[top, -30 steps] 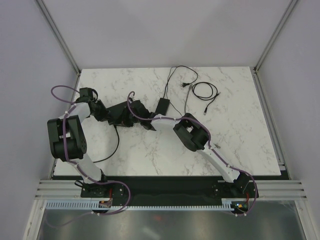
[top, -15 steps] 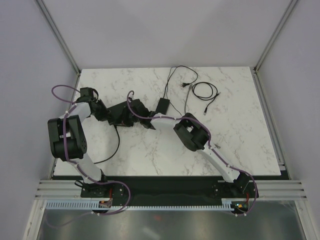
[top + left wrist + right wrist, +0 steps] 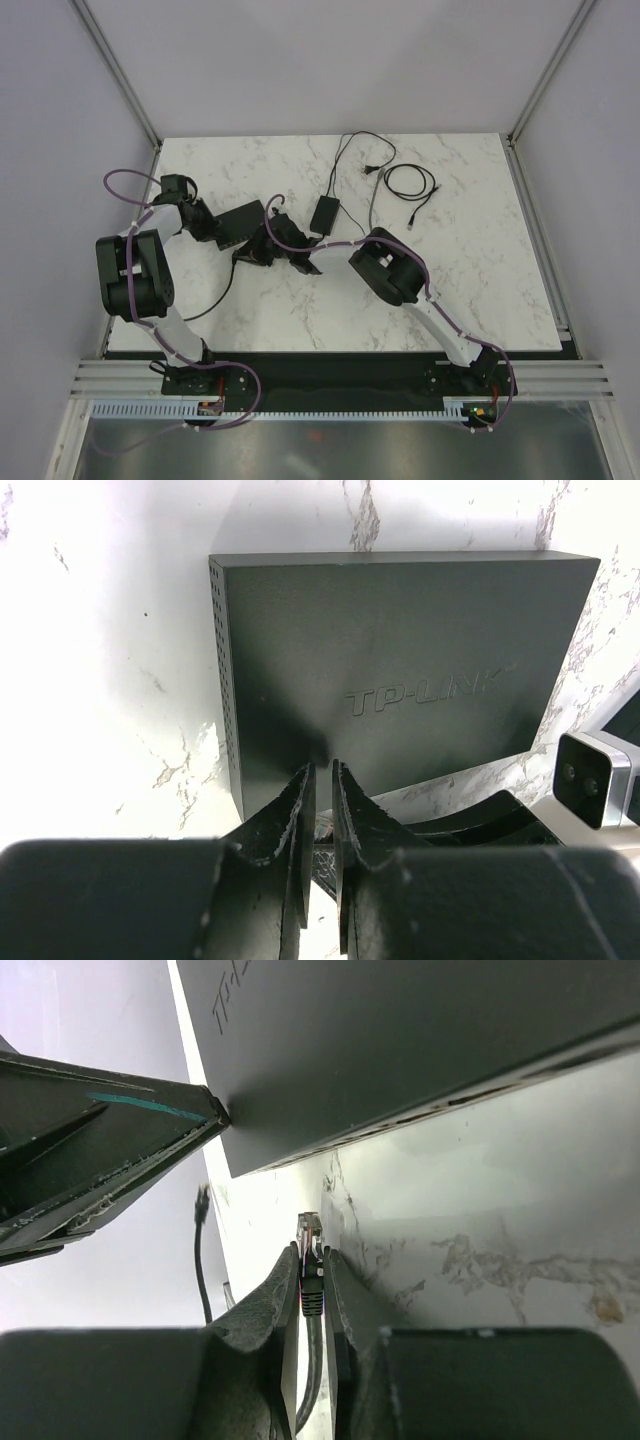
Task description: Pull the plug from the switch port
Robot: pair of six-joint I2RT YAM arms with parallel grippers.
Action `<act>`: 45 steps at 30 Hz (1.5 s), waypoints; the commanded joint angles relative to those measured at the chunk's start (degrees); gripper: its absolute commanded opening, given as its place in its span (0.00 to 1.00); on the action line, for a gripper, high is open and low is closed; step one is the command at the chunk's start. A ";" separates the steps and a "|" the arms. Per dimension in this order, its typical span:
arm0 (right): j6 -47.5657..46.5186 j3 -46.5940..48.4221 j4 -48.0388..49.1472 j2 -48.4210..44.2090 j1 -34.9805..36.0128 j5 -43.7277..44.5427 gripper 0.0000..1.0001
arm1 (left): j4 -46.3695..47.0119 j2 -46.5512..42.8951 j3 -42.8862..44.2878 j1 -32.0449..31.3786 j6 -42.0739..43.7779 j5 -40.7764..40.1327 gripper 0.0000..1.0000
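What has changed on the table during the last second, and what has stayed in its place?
The right gripper, shut on the plug, has drawn back from the switch toward the near edge of the table. The plug is now clear of the port, and its cable shifted with it. The switch, the left gripper at its edge and the adapter stayed put.

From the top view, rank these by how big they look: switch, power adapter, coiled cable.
1. Switch, largest, though partly hidden.
2. Coiled cable; its loop spreads almost as wide, so it is a near tie.
3. Power adapter, clearly smallest.
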 commanded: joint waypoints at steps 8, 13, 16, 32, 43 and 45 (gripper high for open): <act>-10.78 -7.36 6.10 -6.45 -0.19 0.79 0.00 | -0.73 -0.49 1.18 -0.20 -0.17 -0.63 0.19; -22.38 -11.75 3.56 -14.79 -0.89 1.14 0.00 | 2.08 -5.05 0.39 -0.20 -0.35 6.38 0.22; -26.70 -14.30 1.10 -19.72 -1.95 1.05 0.00 | 3.22 -8.04 -0.58 -0.20 -0.87 9.03 0.24; -30.84 -34.26 -14.60 -56.25 -4.76 3.50 0.00 | 4.98 -25.80 -3.48 -0.20 0.79 2.54 0.29; -35.04 -25.22 -36.23 -74.39 -17.14 10.72 0.00 | 4.63 -26.16 -3.83 -0.29 1.23 0.16 0.31; -35.67 -23.19 -37.30 -75.36 -21.43 10.72 0.00 | 4.63 -26.16 -3.83 -0.20 1.23 0.33 0.31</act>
